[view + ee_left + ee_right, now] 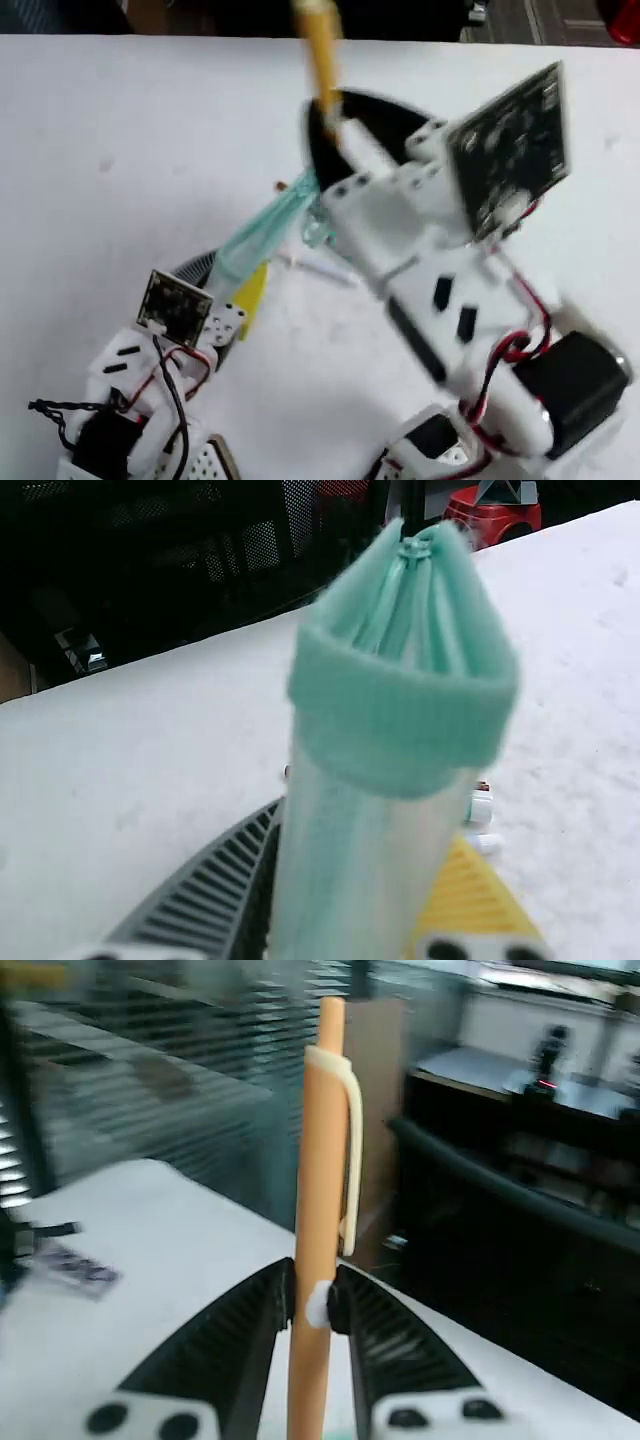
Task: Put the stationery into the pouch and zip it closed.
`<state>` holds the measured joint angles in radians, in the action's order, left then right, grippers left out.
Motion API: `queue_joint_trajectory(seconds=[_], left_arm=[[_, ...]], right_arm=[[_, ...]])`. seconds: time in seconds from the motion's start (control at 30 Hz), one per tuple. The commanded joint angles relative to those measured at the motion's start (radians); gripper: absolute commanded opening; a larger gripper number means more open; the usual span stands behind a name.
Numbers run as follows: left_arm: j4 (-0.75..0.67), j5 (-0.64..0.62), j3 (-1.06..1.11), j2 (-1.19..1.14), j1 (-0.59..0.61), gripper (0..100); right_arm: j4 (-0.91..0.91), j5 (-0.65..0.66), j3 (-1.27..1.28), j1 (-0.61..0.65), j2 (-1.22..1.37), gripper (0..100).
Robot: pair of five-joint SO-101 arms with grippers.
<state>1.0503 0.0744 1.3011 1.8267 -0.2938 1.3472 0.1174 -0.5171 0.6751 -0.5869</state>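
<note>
1. Right claw (312,1282) is pinched tight on an orange pen (320,1140). The pen stands straight up between the two black fingers.
2. Left claw (365,830) has one grey finger and one yellow finger. They are closed on the pouch (400,710), which sticks out from between them.
3. In the high view the right claw (335,115) is up above the table (120,150). The orange pen (320,50) pokes out from it toward the table's far edge.
4. The left claw (225,275) sits low near the front. The pouch (265,230) slants from it toward the right arm, and its far end is just beside that arm's white body. The pen is well apart from the pouch, past the pouch's far end.
5. Small white things (480,810) lie on the table just behind the pouch.
6. Lots of bare white table lies to the left and toward the far edge. Past that edge it is dark.
7. The right wrist view shows a cream clip on the pen. The left wrist view shows a thick green band across the pouch. The high view shows both arms close together.
</note>
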Motion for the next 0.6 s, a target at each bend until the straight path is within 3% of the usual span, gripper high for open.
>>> queue_joint_trajectory(seconds=[0.0, 0.07, 0.2, 0.57], left_arm=[[0.008, -0.003, -0.023, 0.001, -0.004, 18], [0.008, -0.003, -0.023, 0.001, -0.004, 18], [0.008, -0.003, -0.023, 0.001, -0.004, 18], [0.002, -0.005, -0.025, 0.001, 0.042, 19]], right_arm=[[-0.033, -0.094, -0.003, 0.107, -0.007, 1.6], [-0.036, -0.153, 0.049, 0.111, -0.010, 1.6], [-0.051, -0.143, 0.190, 0.110, -0.001, 1.6], [-0.392, -0.167, 0.548, 0.111, -0.021, 1.6]])
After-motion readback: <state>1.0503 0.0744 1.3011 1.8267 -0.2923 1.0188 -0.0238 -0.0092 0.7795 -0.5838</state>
